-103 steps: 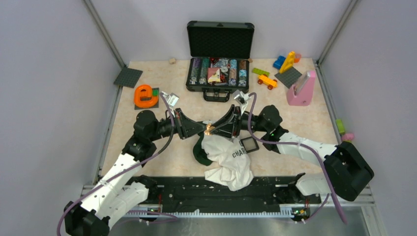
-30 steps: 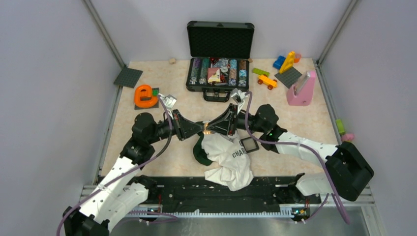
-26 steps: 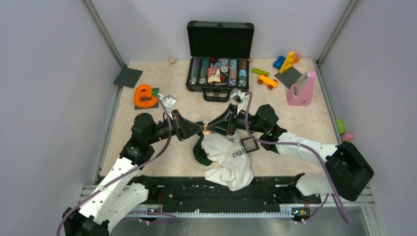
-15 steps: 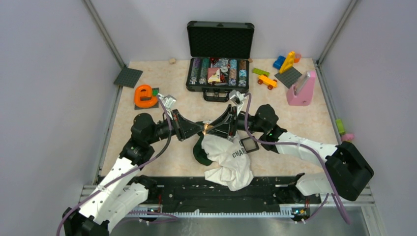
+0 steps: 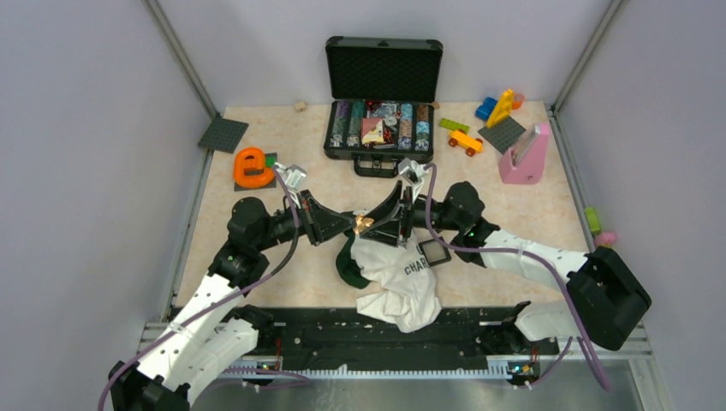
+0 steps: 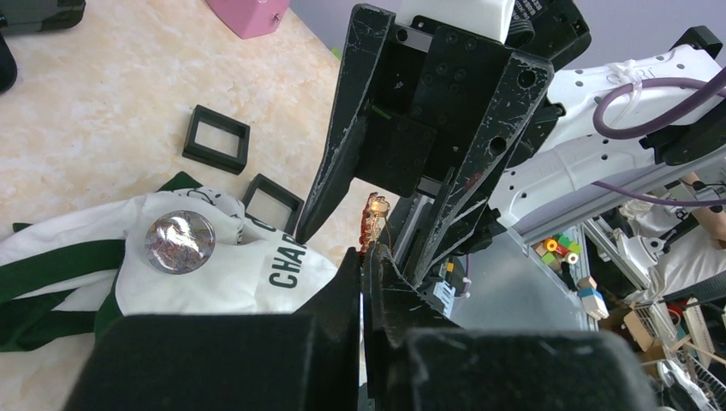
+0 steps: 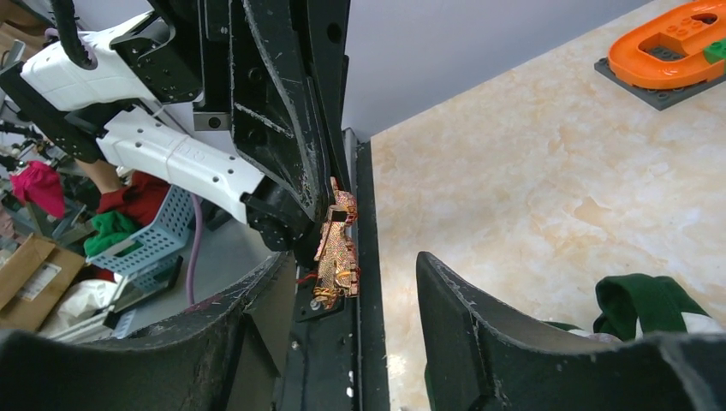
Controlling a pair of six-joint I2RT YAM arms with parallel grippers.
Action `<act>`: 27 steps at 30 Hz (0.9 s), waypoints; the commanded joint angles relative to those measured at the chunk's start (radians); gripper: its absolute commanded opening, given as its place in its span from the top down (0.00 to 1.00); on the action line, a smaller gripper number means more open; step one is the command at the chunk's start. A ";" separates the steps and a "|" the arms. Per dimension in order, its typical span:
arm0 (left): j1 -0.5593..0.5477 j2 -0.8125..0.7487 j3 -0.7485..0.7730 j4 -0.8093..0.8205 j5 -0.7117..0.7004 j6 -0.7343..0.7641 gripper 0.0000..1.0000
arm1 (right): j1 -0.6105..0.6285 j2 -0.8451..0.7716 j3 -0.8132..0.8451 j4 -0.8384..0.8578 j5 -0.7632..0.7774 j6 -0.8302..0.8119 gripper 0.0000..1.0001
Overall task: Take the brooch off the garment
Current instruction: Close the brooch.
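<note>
The brooch (image 5: 361, 224), a tiny orange-gold pin, hangs in the air between the two gripper tips, clear of the garment (image 5: 398, 274). My left gripper (image 5: 351, 226) is shut on it. In the left wrist view the brooch (image 6: 374, 224) sticks out just past my closed tips (image 6: 366, 257). My right gripper (image 5: 374, 226) faces it tip to tip and stands open. In the right wrist view its fingers (image 7: 454, 317) straddle the brooch (image 7: 337, 244) without touching it. The white and green garment (image 6: 214, 265) lies crumpled on the table below.
A round shiny badge (image 6: 180, 242) sits on the garment. A black square frame (image 5: 434, 251) lies beside it. At the back are an open black case (image 5: 383, 128), an orange letter "e" (image 5: 250, 167), a toy car (image 5: 465, 141) and a pink stand (image 5: 524, 154).
My right gripper's jaws have spread apart and let go of the brooch. The left gripper has stayed shut on it; both arms have barely moved.
</note>
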 commanded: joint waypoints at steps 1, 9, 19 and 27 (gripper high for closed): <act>0.000 -0.009 0.002 0.028 -0.004 0.022 1.00 | -0.007 -0.052 -0.016 0.035 0.018 -0.003 0.42; -0.002 0.016 0.012 -0.004 -0.049 0.140 1.00 | -0.056 -0.122 -0.051 0.007 0.151 0.150 0.39; -0.038 -0.029 -0.216 0.503 -0.090 0.403 1.00 | -0.057 -0.274 0.046 -0.554 0.577 0.445 0.43; -0.107 -0.010 -0.232 0.543 -0.079 0.904 1.00 | -0.053 -0.215 0.132 -0.698 0.490 0.638 0.43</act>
